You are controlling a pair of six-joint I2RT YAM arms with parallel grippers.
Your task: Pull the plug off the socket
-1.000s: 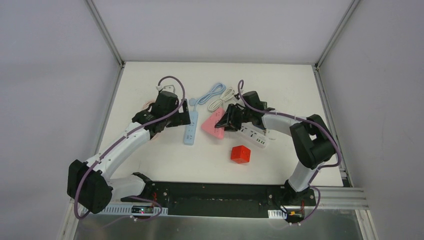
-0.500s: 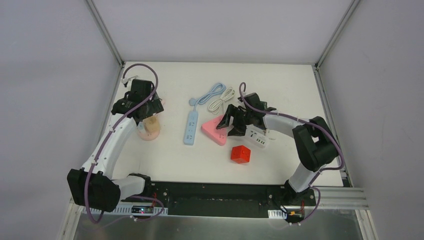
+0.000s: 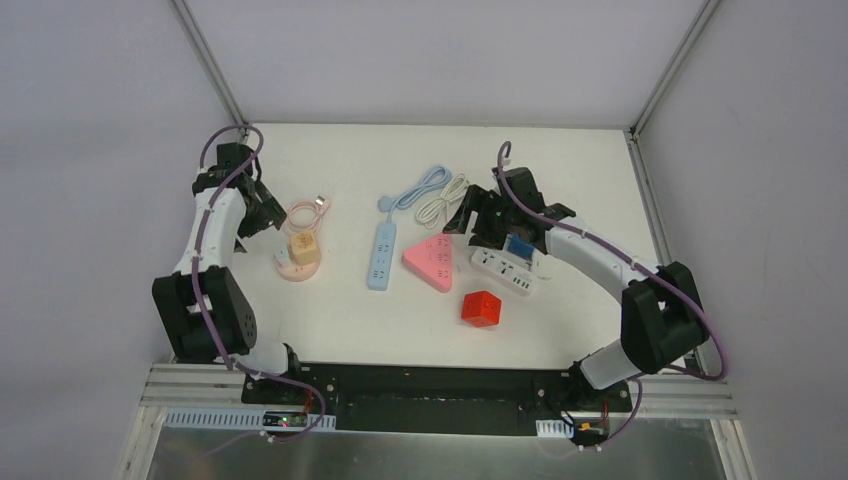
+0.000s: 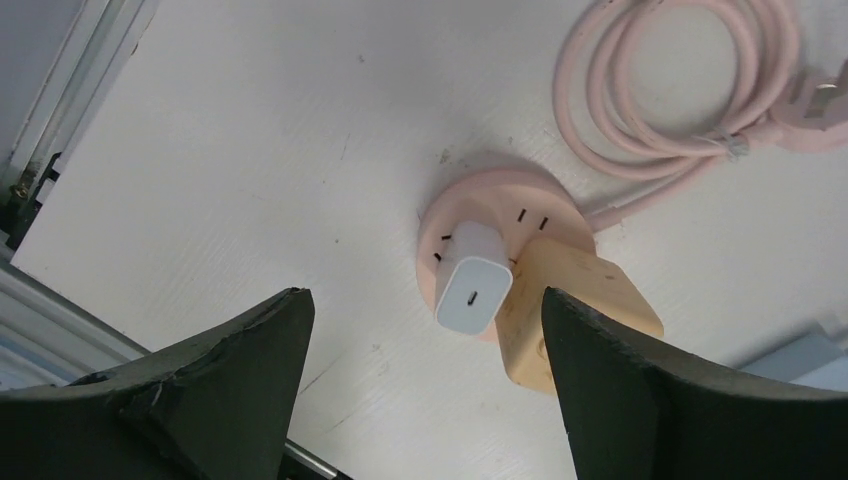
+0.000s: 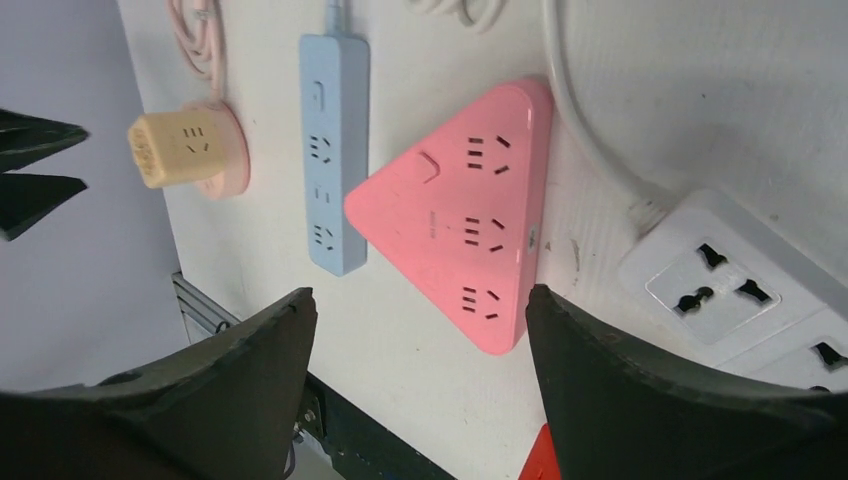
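**Charger plug (image 4: 470,290) sits in pink socket (image 4: 500,200), both hands released**

At the centre of the left wrist view, the white charger plug stands seated in the round pink socket. A yellow cube adapter (image 4: 585,315) sits beside it on the same base, and a coiled pink cable (image 4: 680,90) lies at upper right. The left hand (image 4: 420,335) hovers above, fingers spread, grasping nothing. In the right wrist view the right hand (image 5: 410,330) is likewise spread over a pink triangular power strip (image 5: 470,220). A blue power strip (image 5: 333,150) lies to its left on the white surface (image 4: 250,120).
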